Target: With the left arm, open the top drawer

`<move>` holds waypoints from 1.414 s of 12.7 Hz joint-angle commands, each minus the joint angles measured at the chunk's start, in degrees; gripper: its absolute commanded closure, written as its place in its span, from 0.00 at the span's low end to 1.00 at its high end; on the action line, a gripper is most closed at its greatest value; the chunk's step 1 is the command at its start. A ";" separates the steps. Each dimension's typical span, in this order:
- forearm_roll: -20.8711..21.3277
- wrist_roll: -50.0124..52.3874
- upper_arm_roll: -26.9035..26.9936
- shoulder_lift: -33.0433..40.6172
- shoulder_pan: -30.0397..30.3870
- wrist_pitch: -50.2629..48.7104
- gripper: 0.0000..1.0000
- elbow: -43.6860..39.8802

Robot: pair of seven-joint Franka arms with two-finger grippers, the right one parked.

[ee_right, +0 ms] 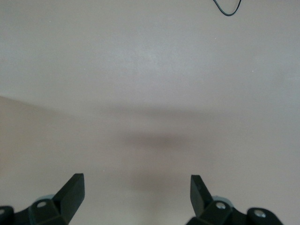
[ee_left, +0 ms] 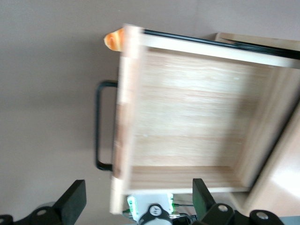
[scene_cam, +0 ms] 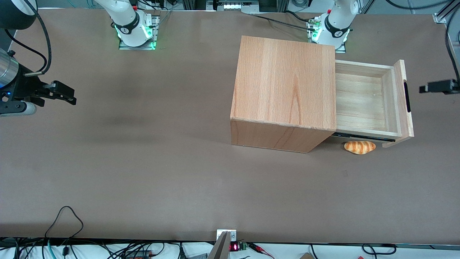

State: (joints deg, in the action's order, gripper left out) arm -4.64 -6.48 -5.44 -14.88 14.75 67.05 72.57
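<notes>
Wrist view shows end effector (ee_left: pixel 136 199) open, top drawer (ee_left: pixel 187 122) out.

Bread roll (ee_left: pixel 115 39) in plain view.

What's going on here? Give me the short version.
The top drawer stands pulled well out of the wooden cabinet and looks empty. The left arm's gripper hangs open just in front of the drawer's black bar handle, holding nothing. A bread roll lies on the table beside the cabinet, nearer the front camera.
</notes>
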 commanded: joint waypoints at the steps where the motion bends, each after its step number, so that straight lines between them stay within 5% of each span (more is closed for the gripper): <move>1: 2.17 5.32 -1.15 2.58 -4.36 -0.60 0.00 0.47; 6: 3.50 6.21 -1.07 6.86 -7.44 8.85 0.00 4.48; 9: 3.15 6.21 9.12 10.92 -16.50 12.93 0.00 11.18; 18: 3.32 6.83 8.87 11.97 -16.25 17.14 0.00 14.52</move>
State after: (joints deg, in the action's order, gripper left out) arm -2.56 -0.07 3.00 -5.55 -0.75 81.65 83.01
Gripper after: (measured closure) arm 0.000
